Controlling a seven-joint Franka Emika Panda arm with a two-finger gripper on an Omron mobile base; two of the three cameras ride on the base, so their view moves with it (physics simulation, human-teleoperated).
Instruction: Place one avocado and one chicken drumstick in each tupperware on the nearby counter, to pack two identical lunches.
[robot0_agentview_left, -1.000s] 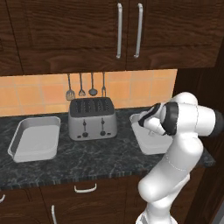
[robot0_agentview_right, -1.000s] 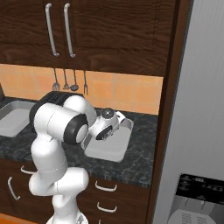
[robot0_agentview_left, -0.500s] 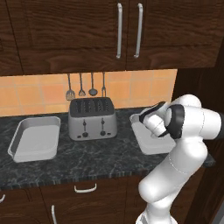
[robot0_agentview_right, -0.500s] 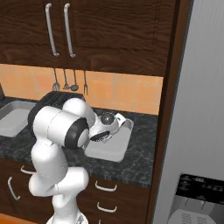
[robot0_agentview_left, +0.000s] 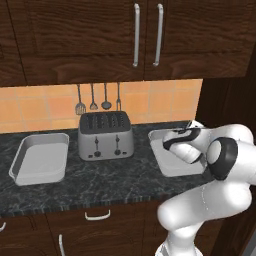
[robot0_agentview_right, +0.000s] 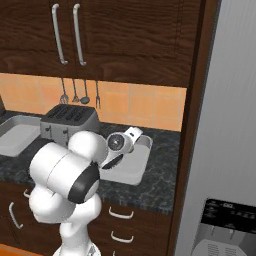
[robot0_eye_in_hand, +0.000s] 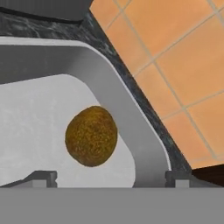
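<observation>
While the fingers (robot0_eye_in_hand: 107, 178) are standing spread wide w/ nothing between them, the avocado (robot0_eye_in_hand: 91, 136) is lying free on the floor of the right tupperware (robot0_agentview_left: 161, 165), close to its far rounded corner by the tiled wall. Judging the step as a release, the sensible thing is lifting straight up and clear so neither tip is nudging the ball; being round and pebbly-skinned, it is probably rolling easily on that smooth, matte pale floor, though the raised rim is likely stopping it. The left tupperware (robot0_agentview_left: 38, 159) is sitting to the left of the brushed-metal toaster (robot0_agentview_left: 105, 135), both on the dark speckled stone worktop (robot0_agentview_left: 100, 182). No drumstick is visible, so packing is looking early.
</observation>
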